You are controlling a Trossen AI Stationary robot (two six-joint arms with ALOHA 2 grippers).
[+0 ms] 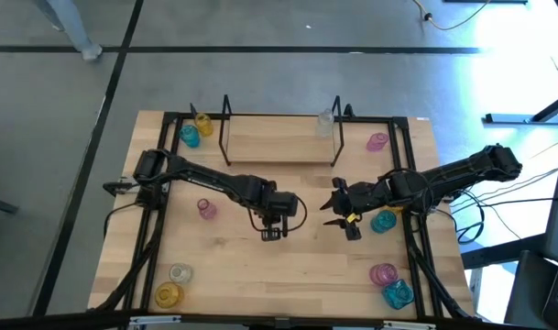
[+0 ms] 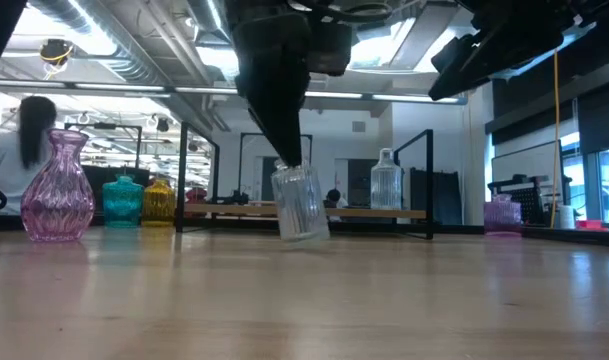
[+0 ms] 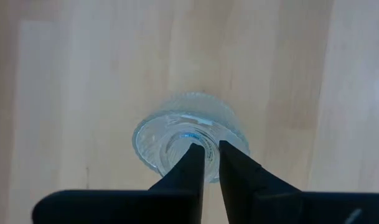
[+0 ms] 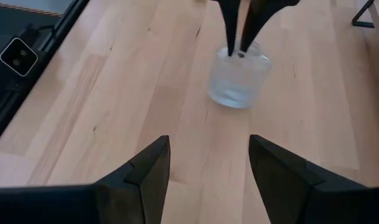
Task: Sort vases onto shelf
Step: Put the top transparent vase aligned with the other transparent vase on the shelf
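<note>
The left gripper (image 3: 206, 163) pinches the rim of a clear glass vase (image 2: 300, 203) (tilted, mid-table), so next comes carrying it to the shelf (image 1: 277, 147); the right gripper (image 4: 208, 165) waits open nearby.

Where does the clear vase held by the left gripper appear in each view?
High: mid-table, under the left gripper, mostly hidden.
Low: clear vase at centre, tilted, just above the table.
Left wrist: centre, rim pinched.
Right wrist: upper middle.
Shared landmark: the left gripper's thin fingers on the rim.
</note>
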